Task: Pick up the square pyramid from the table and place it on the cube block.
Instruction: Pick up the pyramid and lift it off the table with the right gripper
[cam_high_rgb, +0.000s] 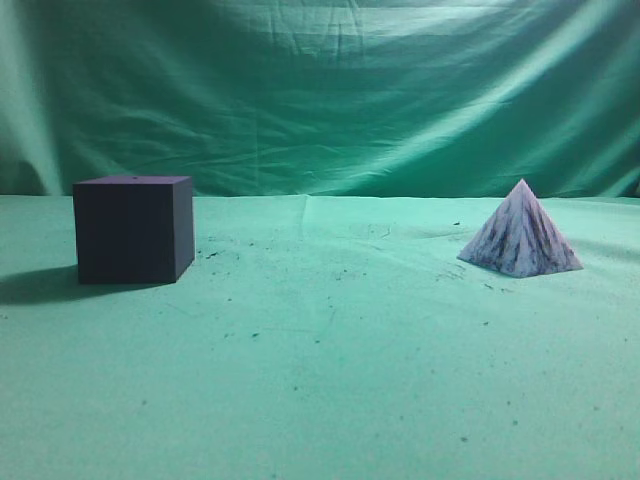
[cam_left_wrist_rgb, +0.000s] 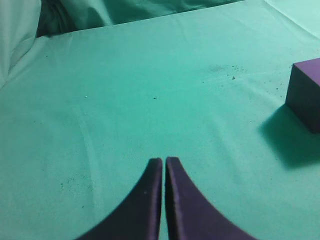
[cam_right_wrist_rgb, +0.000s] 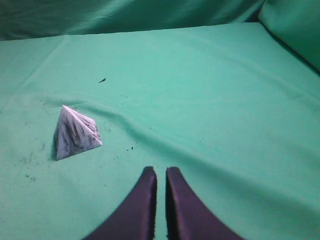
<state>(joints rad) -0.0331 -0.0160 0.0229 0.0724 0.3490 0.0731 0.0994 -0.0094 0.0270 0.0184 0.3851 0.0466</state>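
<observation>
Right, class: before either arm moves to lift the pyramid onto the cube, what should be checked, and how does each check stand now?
1. Square pyramid upright on the table: ok.
2. Cube block top bare: ok.
3. Nothing lying between pyramid and cube: ok.
4. Right gripper open for grasping: not ok, jaws nearly closed.
5. Right gripper lined up with pyramid: not ok, the pyramid sits off to its left.
6. Left gripper away from cube: ok.

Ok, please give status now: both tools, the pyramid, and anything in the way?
Left tool shut, empty. Right tool shut, empty. Square pyramid upright on table, apart from cube block. Nothing between them.
</observation>
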